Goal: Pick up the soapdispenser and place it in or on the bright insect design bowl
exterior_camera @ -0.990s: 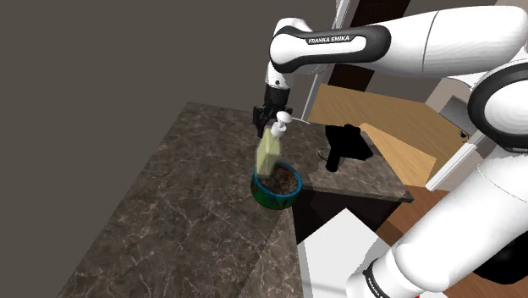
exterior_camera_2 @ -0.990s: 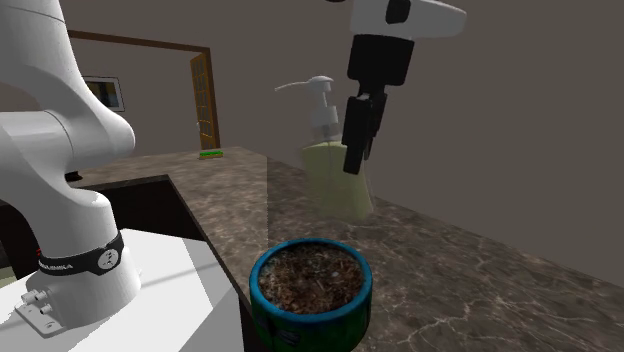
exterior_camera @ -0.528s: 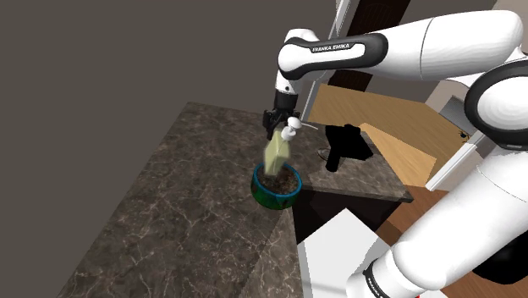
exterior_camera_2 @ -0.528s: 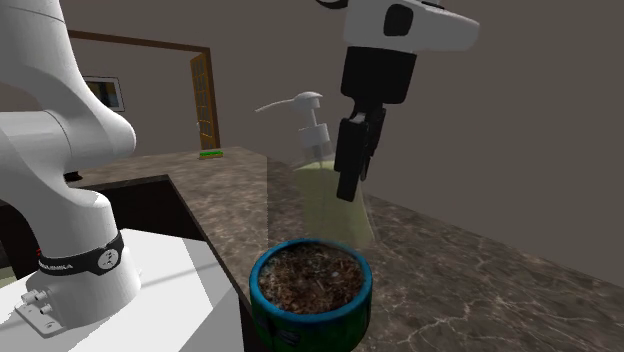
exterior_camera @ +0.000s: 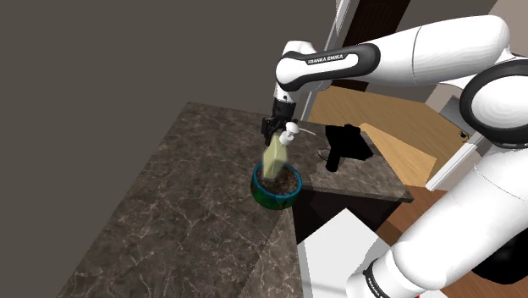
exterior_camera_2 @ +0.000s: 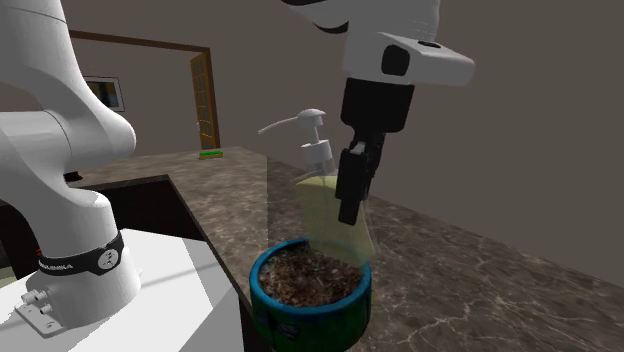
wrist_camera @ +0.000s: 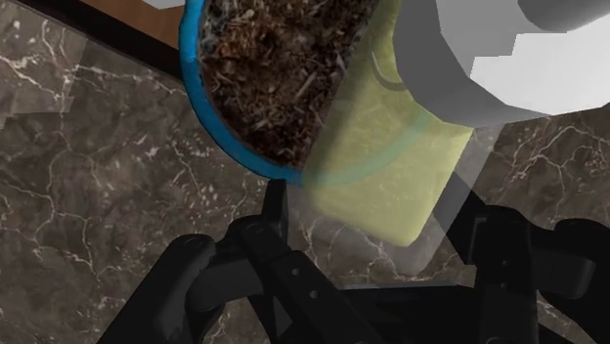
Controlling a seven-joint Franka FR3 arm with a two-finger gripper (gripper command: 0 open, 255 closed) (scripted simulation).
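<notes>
The soap dispenser [exterior_camera: 272,157] is a pale yellow-green see-through bottle with a white pump [exterior_camera_2: 314,140]. My black gripper [exterior_camera: 272,133] is shut on its upper body and holds it slightly tilted. The bottle's base [exterior_camera_2: 330,235] dips inside the rim of the bowl [exterior_camera: 276,191], at the side farther from the stand. The bowl has a blue rim [exterior_camera_2: 262,298], a green patterned wall and a brown speckled inside [wrist_camera: 264,78]. In the wrist view the bottle [wrist_camera: 391,161] lies between the fingers of the gripper [wrist_camera: 381,239] and overlaps the bowl's edge.
The bowl stands near the corner of the dark marble counter [exterior_camera: 178,212], close to its edge. A black appliance [exterior_camera: 347,144] sits behind it toward the shoulder view's right. The white stand [exterior_camera_2: 150,290] lies beside the counter. A wooden door [exterior_camera_2: 205,95] and a small green item [exterior_camera_2: 210,153] are far back.
The gripper has come down with the dispenser and shifted slightly over the bowl. The bottle's base, earlier above and behind the bowl, now reaches into its rim.
</notes>
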